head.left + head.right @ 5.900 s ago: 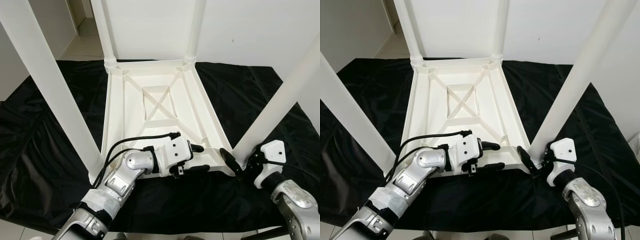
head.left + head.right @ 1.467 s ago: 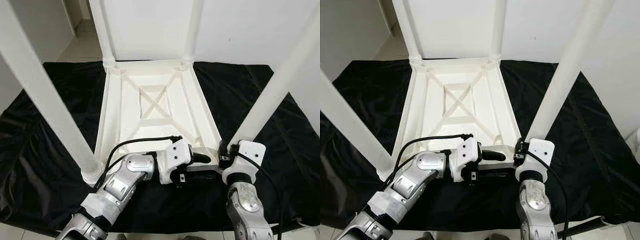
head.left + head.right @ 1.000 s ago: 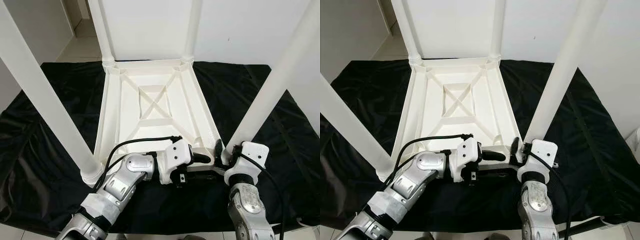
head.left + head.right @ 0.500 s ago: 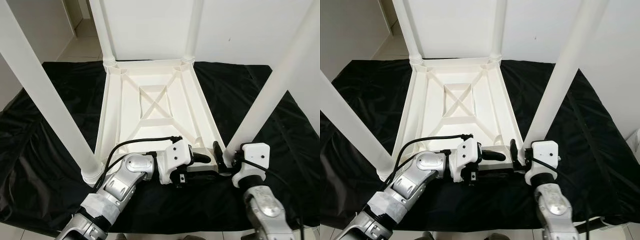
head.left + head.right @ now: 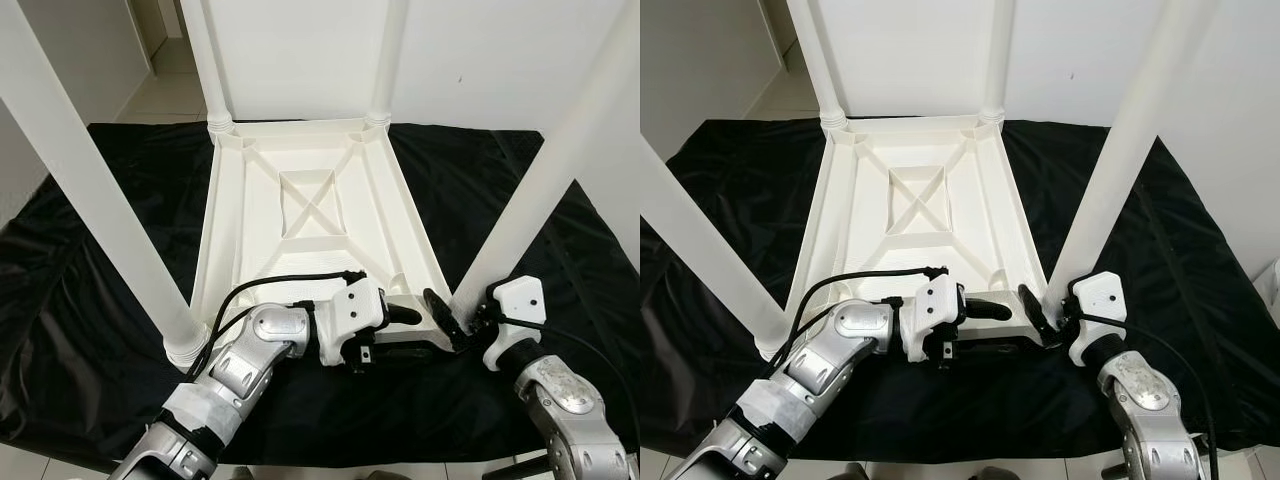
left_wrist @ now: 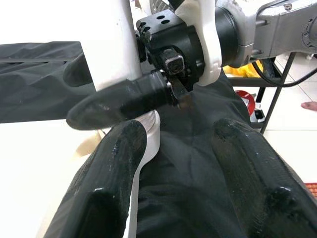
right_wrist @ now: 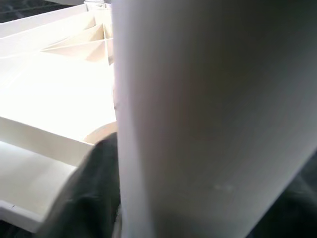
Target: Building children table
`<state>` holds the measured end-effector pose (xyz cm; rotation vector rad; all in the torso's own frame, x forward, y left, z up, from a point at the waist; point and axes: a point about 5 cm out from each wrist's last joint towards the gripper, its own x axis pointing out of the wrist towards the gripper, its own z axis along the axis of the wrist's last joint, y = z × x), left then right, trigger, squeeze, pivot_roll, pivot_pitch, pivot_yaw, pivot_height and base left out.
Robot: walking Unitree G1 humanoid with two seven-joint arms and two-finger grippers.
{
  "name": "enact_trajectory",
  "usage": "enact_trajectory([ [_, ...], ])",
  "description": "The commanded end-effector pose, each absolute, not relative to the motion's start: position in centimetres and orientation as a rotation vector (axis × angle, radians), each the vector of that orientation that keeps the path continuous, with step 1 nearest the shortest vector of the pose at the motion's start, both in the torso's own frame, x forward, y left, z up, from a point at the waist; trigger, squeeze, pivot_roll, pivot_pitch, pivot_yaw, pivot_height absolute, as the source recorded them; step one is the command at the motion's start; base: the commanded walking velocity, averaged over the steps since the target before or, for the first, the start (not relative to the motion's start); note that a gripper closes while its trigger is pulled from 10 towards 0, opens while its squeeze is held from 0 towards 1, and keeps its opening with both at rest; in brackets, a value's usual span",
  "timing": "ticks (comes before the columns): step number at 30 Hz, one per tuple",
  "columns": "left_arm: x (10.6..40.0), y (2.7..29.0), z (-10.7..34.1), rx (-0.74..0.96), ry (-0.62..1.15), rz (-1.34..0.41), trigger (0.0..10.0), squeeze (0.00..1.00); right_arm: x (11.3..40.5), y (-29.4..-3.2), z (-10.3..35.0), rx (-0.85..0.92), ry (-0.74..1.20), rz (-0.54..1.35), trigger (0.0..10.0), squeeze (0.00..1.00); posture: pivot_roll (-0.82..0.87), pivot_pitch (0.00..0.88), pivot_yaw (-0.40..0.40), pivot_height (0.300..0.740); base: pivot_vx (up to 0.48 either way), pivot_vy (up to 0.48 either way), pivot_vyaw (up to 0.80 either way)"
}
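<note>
Since half a second ago, the right arm has been swung outward to the right, while its gripper has been kept at the base of the near right leg; the left arm has not been moved.

An upturned white plastic children's table is laid on a black sheet spread over a work table, with four round white legs standing up from its corners. The near left leg is seen at the left corner.

The left gripper is set at the table's near rim, its two black fingers spread moderately apart, one above the rim and one below it. Whether they press on the rim cannot be told.

The right gripper is placed at the foot of the near right leg, one finger lying against the leg's inner side; the leg is seen very close in the right wrist view. How tightly it is held cannot be told.

The ribbed underside of the table forms a shallow tray.
</note>
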<state>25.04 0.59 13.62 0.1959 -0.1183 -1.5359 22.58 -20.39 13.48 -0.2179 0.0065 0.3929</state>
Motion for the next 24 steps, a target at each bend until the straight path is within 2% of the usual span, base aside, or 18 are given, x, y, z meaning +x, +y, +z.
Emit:
enact_trajectory([
  [1, 25.1, 0.6, 13.6, 0.212, -0.123, -1.538, 10.0, 0.00, 22.8, -20.2, 13.3, -0.207, 0.007, 0.421, 3.2, 0.00, -0.10, 0.004, 0.010, 0.740, 0.000, 0.000, 0.00],
  [2, 25.1, 0.7, 13.6, 0.212, -0.124, -1.539, 10.0, 0.00, 22.8, -20.2, 13.4, -0.209, 0.005, 0.428, 0.0, 0.00, -0.10, 0.004, 0.011, 0.740, 0.000, 0.000, 0.00],
  [11, 25.0, 0.8, 13.5, 0.212, -0.119, -1.541, 10.0, 0.00, 22.6, -20.2, 13.3, -0.199, 0.006, 0.451, 0.0, 0.00, -0.10, 0.012, 0.009, 0.740, 0.000, 0.000, 0.00],
  [12, 24.9, 0.9, 13.5, 0.212, -0.117, -1.540, 10.0, 0.00, 22.5, -20.2, 13.2, -0.189, 0.006, 0.438, 10.0, 0.00, -0.09, 0.013, 0.010, 0.740, 0.000, 0.000, 0.00],
  [22, 24.9, 1.0, 13.5, 0.211, -0.113, -1.540, 10.0, 0.00, 22.6, -20.3, 13.5, -0.177, -0.018, 0.301, 10.0, 0.00, -0.09, 0.014, 0.009, 0.740, 0.000, 0.000, 0.00],
  [24, 25.0, 0.9, 13.6, 0.206, -0.116, -1.544, 10.0, 0.00, 22.3, -18.9, 13.4, -0.174, -0.024, 0.189, 10.0, 0.00, -0.10, 0.015, 0.017, 0.740, 0.000, 0.000, 0.00],
])
